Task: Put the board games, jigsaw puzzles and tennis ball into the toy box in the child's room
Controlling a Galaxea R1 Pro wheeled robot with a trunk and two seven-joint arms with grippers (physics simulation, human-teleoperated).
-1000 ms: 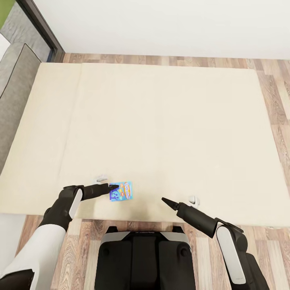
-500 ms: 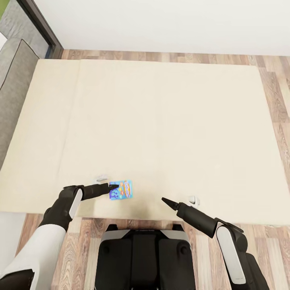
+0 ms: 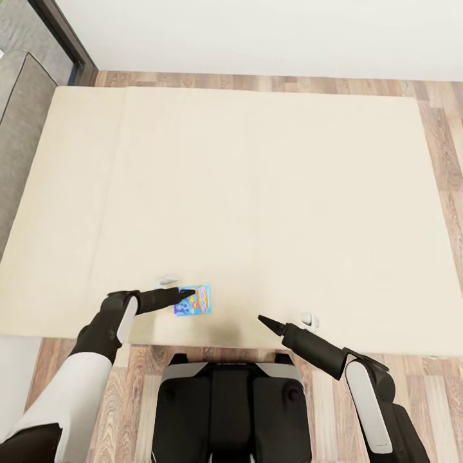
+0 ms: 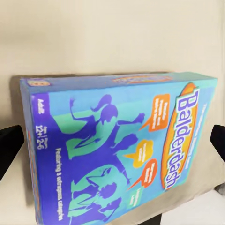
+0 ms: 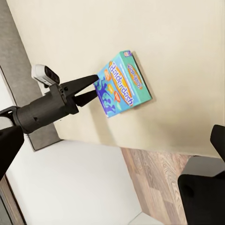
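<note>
A small blue board game point(image 3: 195, 301) lies flat on the beige bed point(image 3: 257, 193), close to its near edge. My left gripper point(image 3: 188, 294) is open and reaches onto the box's left end. In the left wrist view the blue board game point(image 4: 117, 145) sits between the two spread fingers point(image 4: 9, 145), which stand at its short ends. The right wrist view shows the left gripper point(image 5: 89, 89) with its jaws apart at the edge of the blue board game point(image 5: 124, 82). My right gripper point(image 3: 262, 319) is open over the mattress to the right of the box and holds nothing.
The grey headboard point(image 3: 19, 109) runs along the bed's left side, with a dark window frame point(image 3: 64, 32) behind it. A white wall point(image 3: 257, 32) and wood-plank floor point(image 3: 444, 161) border the bed. My dark base point(image 3: 231, 405) stands against the bed's near edge.
The whole head view has shifted slightly, so the camera moved. My left gripper has edged a little further onto the blue board game. The right arm has not moved.
</note>
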